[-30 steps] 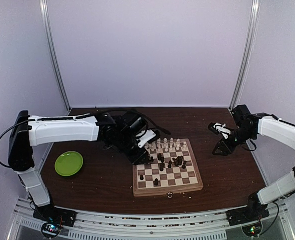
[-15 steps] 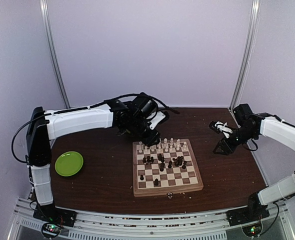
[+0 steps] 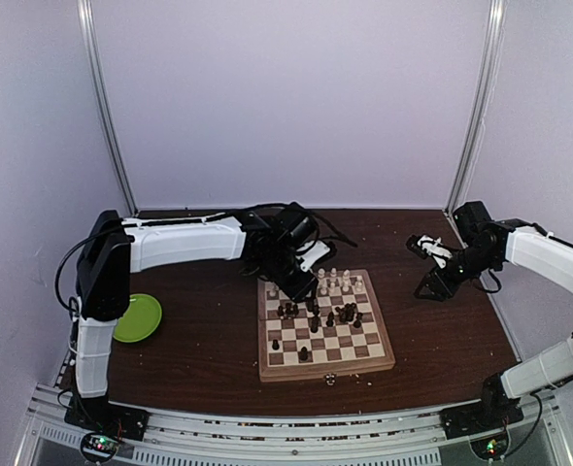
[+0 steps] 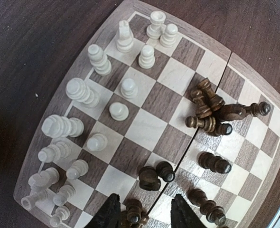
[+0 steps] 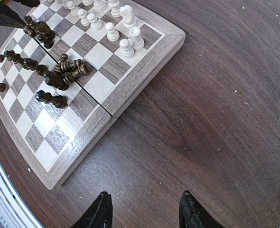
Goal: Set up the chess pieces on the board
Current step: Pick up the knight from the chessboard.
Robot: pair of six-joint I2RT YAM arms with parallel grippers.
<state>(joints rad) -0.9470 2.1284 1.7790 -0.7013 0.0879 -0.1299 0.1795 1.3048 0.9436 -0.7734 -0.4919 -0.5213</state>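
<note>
The board (image 3: 327, 372) lies mid-table. Cream-white chess pieces (image 3: 331, 282) stand along its far rows. Dark chess pieces (image 3: 325, 316) are scattered over its middle, several lying down. My left gripper (image 3: 301, 283) hovers over the board's far-left part. In the left wrist view it (image 4: 144, 216) is open above the board (image 4: 104, 33), with white pieces (image 4: 83, 92) to the left, dark ones (image 4: 211, 107) to the right and a dark piece (image 4: 133, 216) below, between the fingers, not gripped. My right gripper (image 3: 430, 288) is open over bare table right of the board (image 5: 149, 71).
A lime-green plate (image 3: 136, 317) sits at the left, partly behind my left arm. Tiny pale crumbs dot the dark wooden table (image 5: 216, 95). Pale walls and metal posts close in the back and sides.
My left arm has swung from the board's left side up and over to its far-left part. The right arm has hardly moved.
</note>
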